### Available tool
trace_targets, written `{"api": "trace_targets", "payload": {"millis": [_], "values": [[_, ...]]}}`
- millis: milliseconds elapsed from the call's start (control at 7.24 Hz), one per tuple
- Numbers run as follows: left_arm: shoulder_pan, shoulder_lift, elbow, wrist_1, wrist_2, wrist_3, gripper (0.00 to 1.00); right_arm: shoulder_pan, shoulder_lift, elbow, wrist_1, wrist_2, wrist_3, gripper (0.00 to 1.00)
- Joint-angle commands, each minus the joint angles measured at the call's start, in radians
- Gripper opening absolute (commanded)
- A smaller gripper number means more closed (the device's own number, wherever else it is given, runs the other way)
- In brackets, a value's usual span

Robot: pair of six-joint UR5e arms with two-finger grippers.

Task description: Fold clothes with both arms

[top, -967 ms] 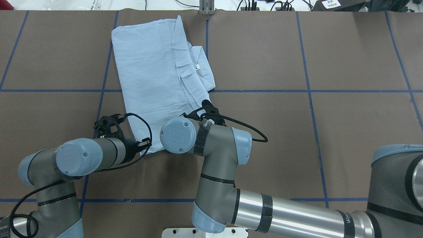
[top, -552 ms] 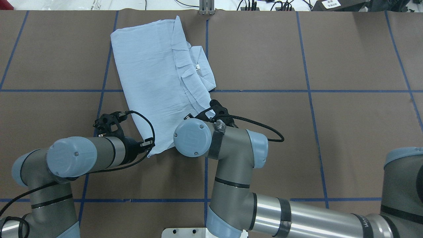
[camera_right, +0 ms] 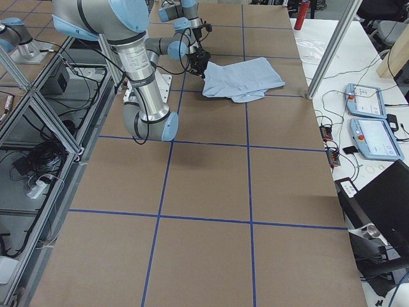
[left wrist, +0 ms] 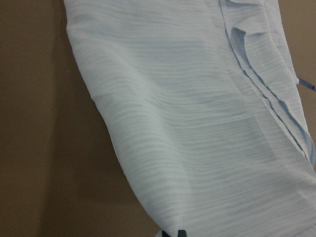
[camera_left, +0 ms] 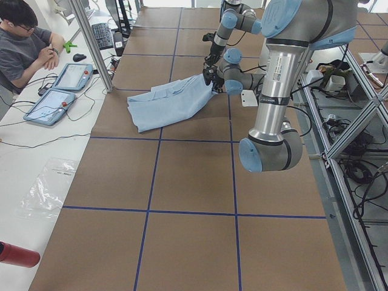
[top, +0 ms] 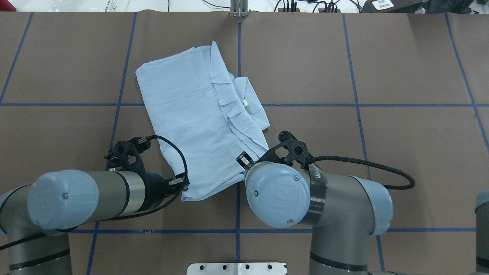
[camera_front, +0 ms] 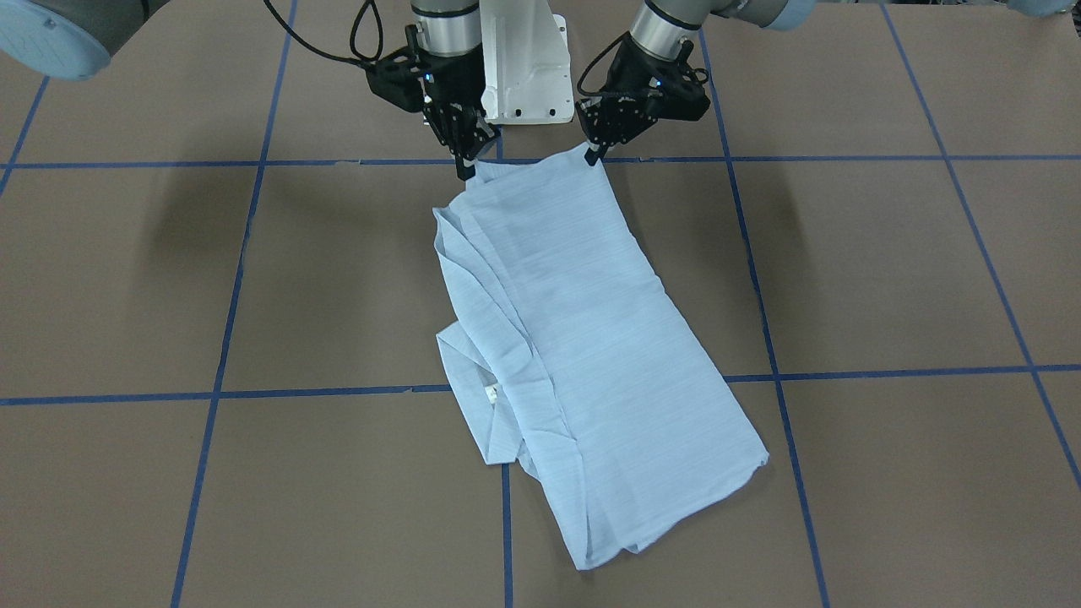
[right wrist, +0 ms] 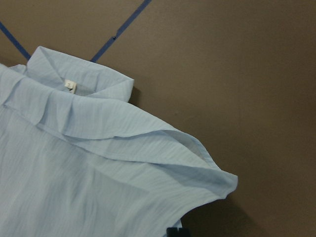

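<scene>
**Flat overhead light, soft shadows, clean feeds**

My feeds show even, diffuse light from above. In the front-facing view only faint, blurred shadows lie on the brown table. The pale shirt shows its fine stripes without glare, but the white surface beyond the table's far edge burns out. My right wrist feed has a darker shadow under the shirt's lifted edge. Both side views lose fine detail.

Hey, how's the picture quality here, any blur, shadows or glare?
Front-facing view: sharp, a soft shadow on the table left of the shirt. Overhead view: even light, bright washed-out strip past the table's far edge. Right wrist view: shadow under the shirt's lifted fold, label too blurred to read.
</scene>
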Motion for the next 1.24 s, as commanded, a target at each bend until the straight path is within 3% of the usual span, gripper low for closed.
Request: {"api": "trace_targets", "payload": {"millis": [0, 276, 414, 552, 829, 1105], "values": [[0.102, -0.016, -0.123, 0.111, 0.004, -0.088, 0.0, -0.038, -0.006, 0.116, -0.1, -0.001, 0.003, 0.0], [0.101, -0.073, -0.124, 0.181, 0.0, -0.084, 0.0, -0.037, 0.012, 0.077, -0.101, -0.015, -0.03, 0.0], [0.061, -0.075, -0.112, 0.185, 0.0, -0.072, 0.0, -0.023, 0.044, 0.031, -0.096, -0.076, -0.094, 0.0], [0.0, -0.076, -0.092, 0.185, 0.0, -0.031, 0.0, 0.027, 0.078, -0.027, -0.059, -0.08, -0.115, 0.0], [-0.138, -0.09, -0.02, 0.185, -0.003, 0.087, 0.0, 0.112, 0.157, -0.226, 0.101, -0.08, -0.167, 0.0], [-0.294, -0.166, 0.127, 0.183, -0.008, 0.242, 0.0, 0.19, 0.284, -0.471, 0.236, -0.08, -0.234, 0.0]]}}
